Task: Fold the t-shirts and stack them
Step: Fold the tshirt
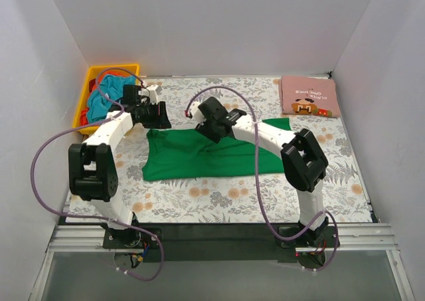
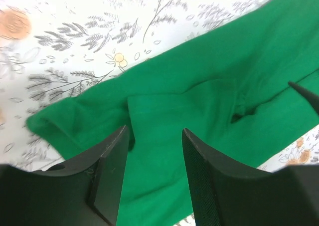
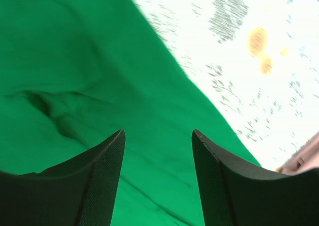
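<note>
Cloth like this is light, limp and a little clingy. The green shirt (image 1: 199,156) will sag from wherever it is pinched, and it cannot be pushed into shape, only lifted and laid. It lies flat on the tabletop (image 1: 199,198) between the two arms, a wide band with a doubled layer and a few soft creases showing in the left wrist view.

Above its far left part hangs the left tool (image 2: 154,133), jaws spread, nothing between them. The right tool (image 3: 157,133) hangs above the far edge nearer the middle, also spread and empty.

The best hold, I judge, is at two corners of one edge — both layers caught together, so the fold comes over evenly rather than sliding apart. A pinch in the middle of the panel would only raise a peak. Nothing here is fragile; the risk is a wrinkle or a layer slipping free.

A pink shirt (image 1: 309,96) lies folded at the far right corner. A teal shirt (image 1: 106,95) and some red cloth (image 1: 84,119) sit in the yellow bin (image 1: 113,68) at the far left.
</note>
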